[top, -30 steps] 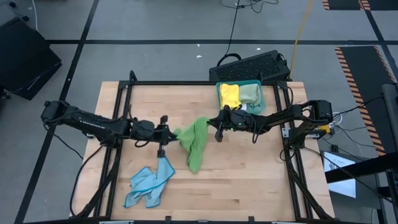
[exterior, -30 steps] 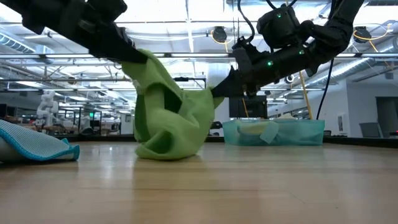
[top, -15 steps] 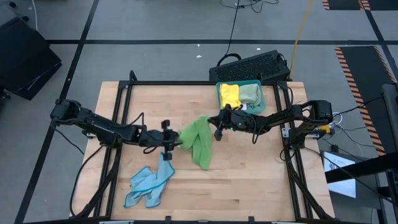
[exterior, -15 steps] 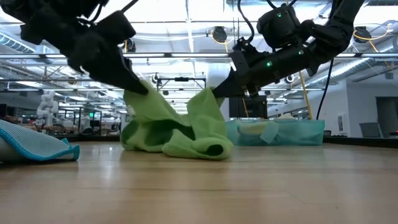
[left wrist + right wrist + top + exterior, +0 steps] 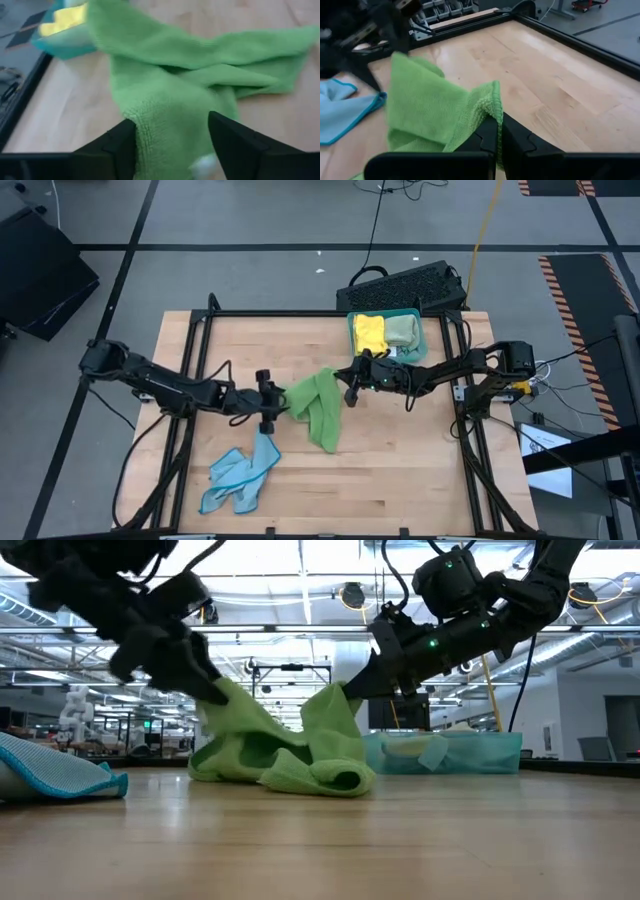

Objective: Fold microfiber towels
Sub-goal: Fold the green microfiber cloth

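Centrally on the wooden table [image 5: 390, 460] lies the bright green towel [image 5: 318, 408], rumpled and partly lifted, and everything else is placed from it; the left arm [image 5: 160, 380] stretches low across the table toward the towel's left edge, and the left gripper [image 5: 278, 402] sits at that edge with its fingers spread, cloth lying between them without being pinched, as the left wrist view shows; the right arm [image 5: 450, 370] reaches in from the opposite side, and the right gripper [image 5: 340, 379] is clenched on the towel's upper right corner, holding that corner raised off the wood; in the low view the towel [image 5: 280, 745] sags between the two grippers, its lower folds resting on the table; a light blue towel [image 5: 240, 475] lies crumpled on the table, below and to the left of the green one, well apart from it; a teal tray [image 5: 412, 311] stands beyond the green towel's right corner, behind the right gripper, holding a yellow towel [image 5: 369, 332] and a pale green towel [image 5: 402, 331] side by side; a dark speckled case lies just past the tray, off the table's far edge.
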Controlling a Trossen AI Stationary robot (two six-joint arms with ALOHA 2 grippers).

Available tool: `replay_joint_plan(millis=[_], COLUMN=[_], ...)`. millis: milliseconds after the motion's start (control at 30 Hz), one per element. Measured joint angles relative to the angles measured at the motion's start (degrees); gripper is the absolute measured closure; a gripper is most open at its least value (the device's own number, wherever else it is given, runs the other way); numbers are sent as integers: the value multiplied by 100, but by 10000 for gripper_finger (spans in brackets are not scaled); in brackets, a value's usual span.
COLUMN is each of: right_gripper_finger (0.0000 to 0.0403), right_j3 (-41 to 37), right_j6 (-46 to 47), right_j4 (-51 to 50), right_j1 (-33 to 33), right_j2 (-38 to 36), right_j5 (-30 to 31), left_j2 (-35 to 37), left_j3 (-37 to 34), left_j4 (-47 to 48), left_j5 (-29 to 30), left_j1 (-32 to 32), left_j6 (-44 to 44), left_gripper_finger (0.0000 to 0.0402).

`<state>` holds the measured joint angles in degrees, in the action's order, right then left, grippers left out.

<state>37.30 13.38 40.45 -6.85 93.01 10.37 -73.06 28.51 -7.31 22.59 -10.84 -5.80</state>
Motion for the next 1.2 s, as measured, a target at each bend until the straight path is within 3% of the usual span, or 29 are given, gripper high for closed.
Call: replay_joint_plan(millis=[200, 367, 533, 633, 800, 933, 1200], right_gripper_finger=[397, 397, 397, 397, 397, 397, 397], right_j3=[-4, -4, -4, -4, -4, -4, -2], right_j6=[63, 58, 102, 138, 242, 246, 246], right_j4=[-166, -208, -292, -308, -302, -277, -195], right_j1=[9, 11, 13, 25, 80, 128, 190], right_j2=[-2, -2, -2, -2, -2, -2, -2], right_j5=[-7, -5, -9, -11, -11, -4, -2], left_j2=[-453, -929, -1095, -867, -338, 35, -113], left_j3=[-37, -38, -38, 66, 366, 395, 394], left_j4=[83, -237, 260, 1508, 3152, 3073, 2269], left_j5=[528, 843, 2206, 3025, 2433, 1634, 1534], left_j1=[-365, -738, -1075, -1084, -938, -1065, -1515], left_j6=[-254, -379, -487, 273, 1509, 1941, 2073], left_gripper_finger=[123, 131, 158, 164, 166, 180, 231])
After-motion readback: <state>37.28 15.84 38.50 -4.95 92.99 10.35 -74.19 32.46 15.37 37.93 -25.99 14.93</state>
